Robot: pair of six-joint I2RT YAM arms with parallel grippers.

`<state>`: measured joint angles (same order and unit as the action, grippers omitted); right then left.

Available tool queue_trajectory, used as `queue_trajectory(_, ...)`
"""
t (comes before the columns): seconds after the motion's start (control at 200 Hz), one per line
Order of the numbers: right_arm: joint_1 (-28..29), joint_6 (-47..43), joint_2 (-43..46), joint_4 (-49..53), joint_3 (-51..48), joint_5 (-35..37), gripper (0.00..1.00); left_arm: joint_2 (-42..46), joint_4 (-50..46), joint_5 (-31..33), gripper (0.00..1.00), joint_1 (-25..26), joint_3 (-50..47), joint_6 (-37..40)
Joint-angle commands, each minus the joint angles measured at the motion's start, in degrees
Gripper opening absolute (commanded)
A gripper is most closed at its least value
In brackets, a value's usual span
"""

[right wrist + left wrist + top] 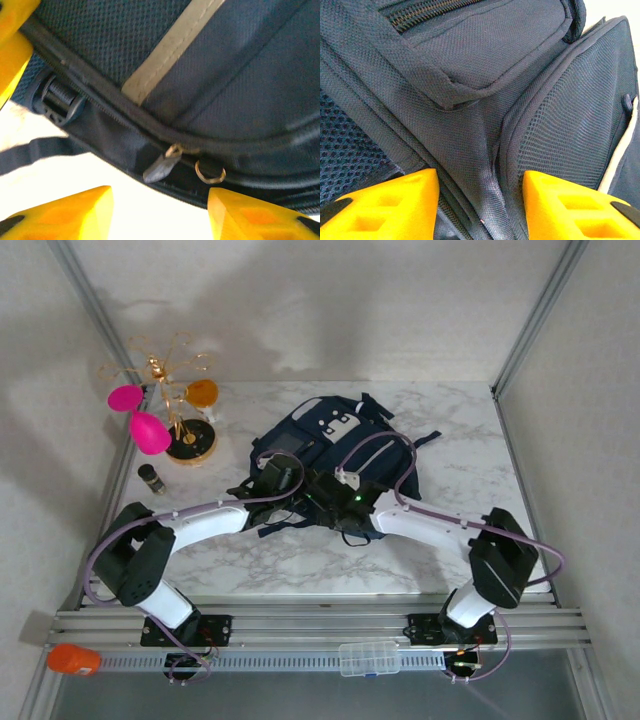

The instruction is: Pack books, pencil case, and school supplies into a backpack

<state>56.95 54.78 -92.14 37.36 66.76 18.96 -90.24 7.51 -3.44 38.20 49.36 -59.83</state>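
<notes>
From above, the left arm (205,520) and right arm (425,525) are reaching over the backpack (335,435), hiding its near edge. A small dark object (150,478) left of the backpack is reading too small to name. Each wrist view's bottom edge is cropping the fingers (390,205) of the left gripper (480,175) and those of the right gripper (160,192), and the zipper pull (159,167) on the backpack's seam is showing blurred.

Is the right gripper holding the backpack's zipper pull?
No, the zipper pull hangs free against the backpack, clear of the right gripper and its spread yellow fingers.
</notes>
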Motion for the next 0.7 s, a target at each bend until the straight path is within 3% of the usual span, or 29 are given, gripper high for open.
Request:
queue_trajectory(0.0, 0.33, 3.47, -2.66, 1.43, 3.34, 6.84, 0.5, -1.14, 2.94, 0.34, 0.45, -0.05, 0.96, -0.72)
queue_trajectory(0.235, -0.25, 7.44, -6.99, 6.26, 4.2, 16.52, 0.45, -2.6, 2.25, 3.61, 0.43, -0.8, -0.26, -0.68)
queue_trajectory(0.516, -0.34, 4.28, -3.02, 9.91, 1.19, 14.6, 0.3, -4.07, 3.72, 2.13, 0.43, -1.46, -0.5, -0.55)
queue_trajectory(0.696, -0.61, 1.47, -3.16, 7.73, 1.47, 9.13, 0.25, -3.63, 3.66, 1.42, 0.43, -1.49, -0.15, -0.46)
